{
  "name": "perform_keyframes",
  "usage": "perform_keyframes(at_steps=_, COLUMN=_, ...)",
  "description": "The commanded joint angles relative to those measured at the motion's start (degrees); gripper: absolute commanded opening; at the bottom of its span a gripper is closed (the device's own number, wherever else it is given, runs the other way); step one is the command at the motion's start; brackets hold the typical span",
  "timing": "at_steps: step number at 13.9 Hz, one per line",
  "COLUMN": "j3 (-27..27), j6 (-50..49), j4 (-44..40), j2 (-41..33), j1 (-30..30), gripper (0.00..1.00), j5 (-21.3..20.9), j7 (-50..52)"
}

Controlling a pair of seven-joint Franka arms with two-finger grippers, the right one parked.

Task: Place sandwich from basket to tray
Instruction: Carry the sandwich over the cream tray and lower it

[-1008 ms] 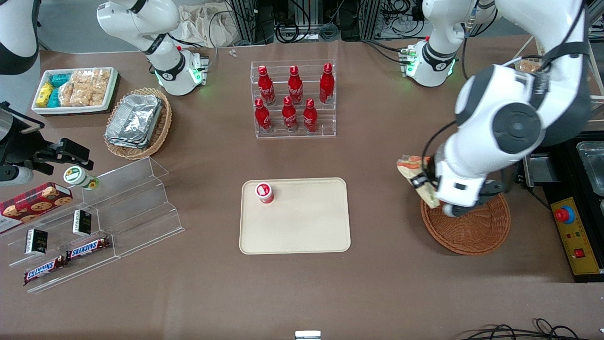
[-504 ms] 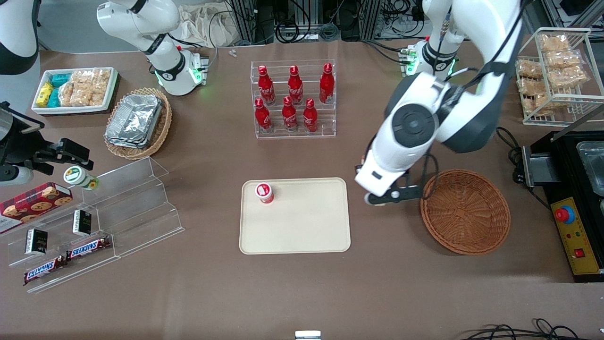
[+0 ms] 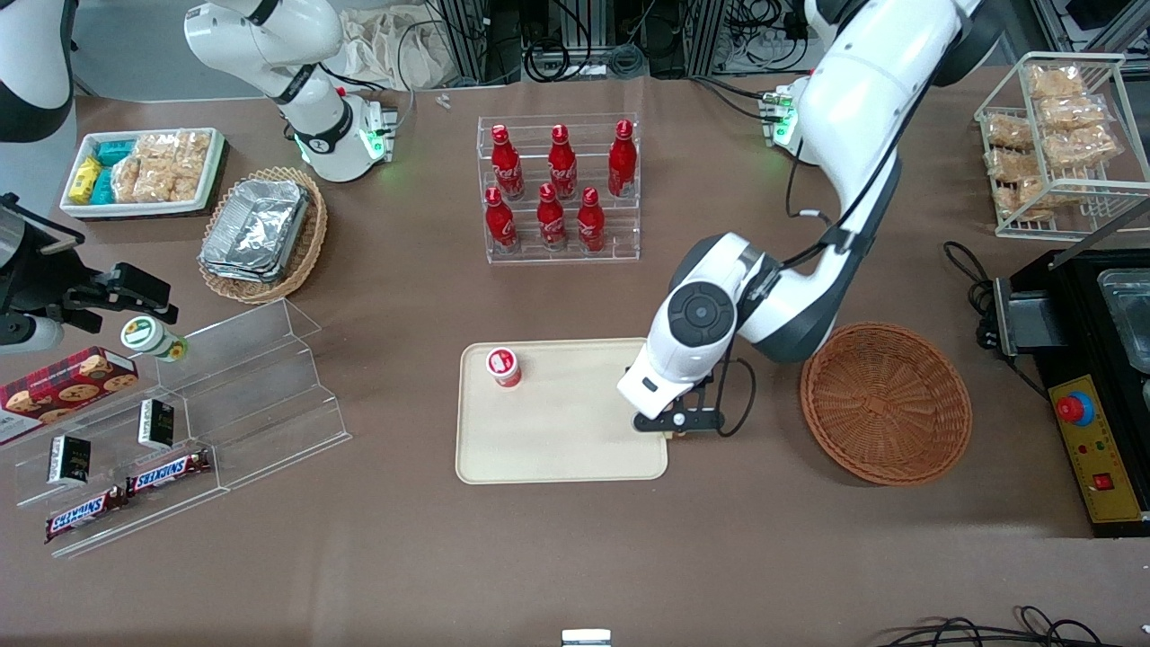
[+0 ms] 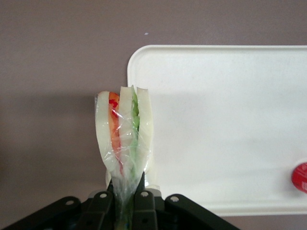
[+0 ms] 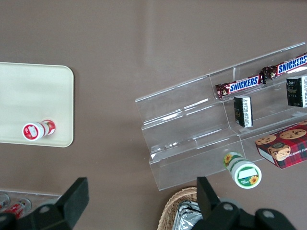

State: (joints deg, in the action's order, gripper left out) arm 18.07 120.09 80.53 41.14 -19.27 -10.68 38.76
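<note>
The sandwich (image 4: 124,134) is a narrow wedge of soft white bread slices with an orange-red layer and a green layer between them, all sheathed in glossy, crinkled clear wrap. The gripper (image 4: 125,203) pinches it at its tapered end, the black fingers (image 4: 100,208) pressed against the wrap on either side, so the wedge sticks straight out from between them. In the wrist view the sandwich hangs over the edge of the tray (image 4: 230,124), partly above the smooth cream plastic and partly above the matte brown table (image 4: 57,72); it looks lifted clear of both, though that is hard to judge.

From the front, the gripper (image 3: 678,424) sits at the tray's (image 3: 557,449) edge toward the working arm's end, and the white arm hides the sandwich there. The tray is a flat rounded-corner rectangle with a low rim. A small red cup with a white lid (image 3: 504,367) stands on it, well apart from the gripper. The basket (image 3: 886,403), round, shallow and woven of reddish-brown wicker, lies beside the tray toward the working arm's end, holding nothing visible. A clear acrylic rack of red bottles (image 3: 559,189) stands farther from the front camera than the tray.
</note>
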Motion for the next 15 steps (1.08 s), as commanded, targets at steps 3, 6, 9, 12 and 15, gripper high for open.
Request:
perform_keyframes(at_steps=3, j3=-0.49, j6=3.84, j4=-2.31, j2=4.21, j1=-3.14, gripper=0.0, j5=-1.98, j7=-0.09)
perform_keyframes(at_steps=6, j3=-0.49, j6=4.37, j4=-2.13, j2=5.79, j1=-3.14, gripper=0.0, j5=-1.8, j7=-0.26)
perform_keyframes(at_steps=9, j3=-0.49, j6=4.45, j4=-2.04, j2=6.41, j1=-2.97, gripper=0.26, j5=-1.19, j7=0.08)
perform_keyframes(at_steps=12, j3=-0.49, j6=4.37, j4=-2.04, j2=5.8, j1=-2.79, gripper=1.0, j5=-0.31, j7=1.49)
perform_keyframes(at_steps=15, j3=-0.49, j6=-0.52, j4=-2.13, j2=2.82, j1=-1.92, gripper=1.0, j5=2.5, j7=3.6)
